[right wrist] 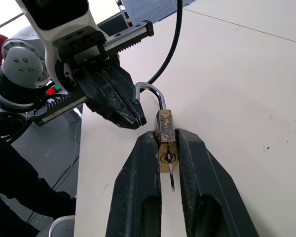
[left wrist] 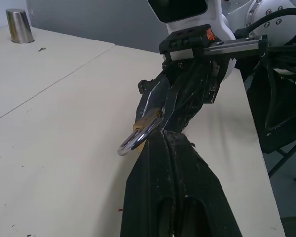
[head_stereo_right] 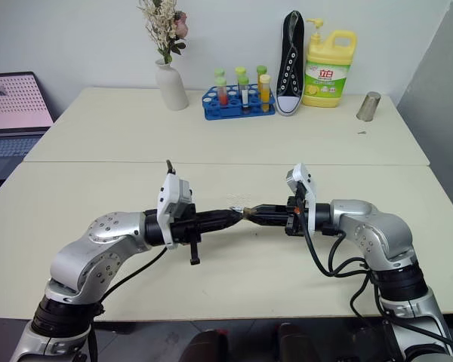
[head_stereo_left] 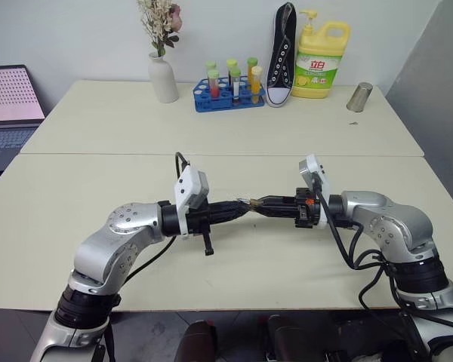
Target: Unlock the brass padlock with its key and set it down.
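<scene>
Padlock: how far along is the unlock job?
Looks done: the key sits in the keyhole of the brass padlock, and the free end of the shackle looks lifted out, so it is probably unlocked. In hand: the right hand clamps the padlock body above the table, with the shut left hand by the shackle. Left: set it down.

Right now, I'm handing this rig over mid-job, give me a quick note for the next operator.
Right gripper: shut on the brass padlock, pinching its body above the table, keyhole end toward its own wrist.
Left gripper: shut, tips at the shackle, right beside the padlock.
The key: a thin silvery piece sticks out of the keyhole, so it looks inserted.
Shackle: one leg appears out of the body, so probably unlocked; not certain.
Done: key in, padlock likely opened.
Left: confirm the shackle is free, then set the padlock down on the table.
</scene>
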Controlling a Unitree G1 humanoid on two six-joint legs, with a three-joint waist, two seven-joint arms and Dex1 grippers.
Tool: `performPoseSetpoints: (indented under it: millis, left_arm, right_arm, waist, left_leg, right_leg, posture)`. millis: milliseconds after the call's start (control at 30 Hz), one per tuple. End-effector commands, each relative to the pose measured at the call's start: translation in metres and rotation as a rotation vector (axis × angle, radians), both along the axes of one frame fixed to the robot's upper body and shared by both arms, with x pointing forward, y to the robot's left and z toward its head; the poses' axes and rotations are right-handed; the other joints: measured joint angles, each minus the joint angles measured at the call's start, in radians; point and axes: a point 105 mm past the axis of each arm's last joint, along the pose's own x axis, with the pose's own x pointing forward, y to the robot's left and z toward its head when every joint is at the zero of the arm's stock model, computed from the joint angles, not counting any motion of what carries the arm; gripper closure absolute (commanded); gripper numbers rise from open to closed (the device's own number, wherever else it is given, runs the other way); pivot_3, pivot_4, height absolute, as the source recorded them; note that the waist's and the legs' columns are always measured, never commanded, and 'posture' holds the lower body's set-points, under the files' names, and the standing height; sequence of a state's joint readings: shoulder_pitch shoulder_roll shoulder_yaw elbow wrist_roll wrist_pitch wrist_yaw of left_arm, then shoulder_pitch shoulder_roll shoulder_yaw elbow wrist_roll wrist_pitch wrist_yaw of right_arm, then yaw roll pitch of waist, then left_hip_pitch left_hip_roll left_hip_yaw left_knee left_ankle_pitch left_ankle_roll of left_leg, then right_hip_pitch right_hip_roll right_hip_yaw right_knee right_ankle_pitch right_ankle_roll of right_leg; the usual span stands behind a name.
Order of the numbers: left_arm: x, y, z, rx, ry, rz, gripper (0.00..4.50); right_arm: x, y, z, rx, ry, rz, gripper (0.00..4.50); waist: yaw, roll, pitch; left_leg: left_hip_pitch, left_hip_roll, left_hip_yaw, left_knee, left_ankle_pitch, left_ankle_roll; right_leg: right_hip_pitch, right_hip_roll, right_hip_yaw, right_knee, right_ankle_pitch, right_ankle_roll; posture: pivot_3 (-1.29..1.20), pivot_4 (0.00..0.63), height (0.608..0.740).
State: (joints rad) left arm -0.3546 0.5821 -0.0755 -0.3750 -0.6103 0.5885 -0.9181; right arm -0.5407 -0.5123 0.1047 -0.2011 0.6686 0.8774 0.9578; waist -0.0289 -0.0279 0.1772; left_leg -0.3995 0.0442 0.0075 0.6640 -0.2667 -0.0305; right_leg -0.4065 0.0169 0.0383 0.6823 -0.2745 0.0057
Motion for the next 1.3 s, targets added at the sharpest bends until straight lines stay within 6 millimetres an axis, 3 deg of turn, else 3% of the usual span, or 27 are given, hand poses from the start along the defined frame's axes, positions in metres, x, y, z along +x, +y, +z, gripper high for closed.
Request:
performPoseSetpoints:
  millis: [33, 1200, 1300]
  left_arm:
    - [-0.003, -0.002, 0.014, -0.025, -0.046, -0.01, 4.5]
    - [0.007, 0.002, 0.014, -0.001, -0.124, 0.074, 4.5]
    - [-0.007, 0.004, 0.011, 0.062, -0.202, 0.011, 4.5]
  right_arm:
    - [-0.003, 0.002, 0.007, 0.007, -0.044, 0.018, 4.37]
    - [0.0, 0.001, 0.005, -0.004, -0.051, 0.011, 4.37]
    - [0.004, -0.002, 0.005, -0.009, -0.047, -0.016, 4.37]
  waist:
    - [0.0, 0.0, 0.0]
    - [0.0, 0.0, 0.0]
    - [-0.002, 0.0, 0.0]
  left_leg:
    - [0.0, 0.0, 0.0, 0.0, 0.0, 0.0]
    - [0.0, 0.0, 0.0, 0.0, 0.0, 0.0]
    - [0.0, 0.0, 0.0, 0.0, 0.0, 0.0]
  right_leg:
    - [0.0, 0.0, 0.0, 0.0, 0.0, 0.0]
    - [0.0, 0.0, 0.0, 0.0, 0.0, 0.0]
    - [0.0, 0.0, 0.0, 0.0, 0.0, 0.0]
  posture:
    - [0.0, 0.15, 0.74]
    - [0.0, 0.15, 0.74]
    - [0.0, 0.15, 0.74]
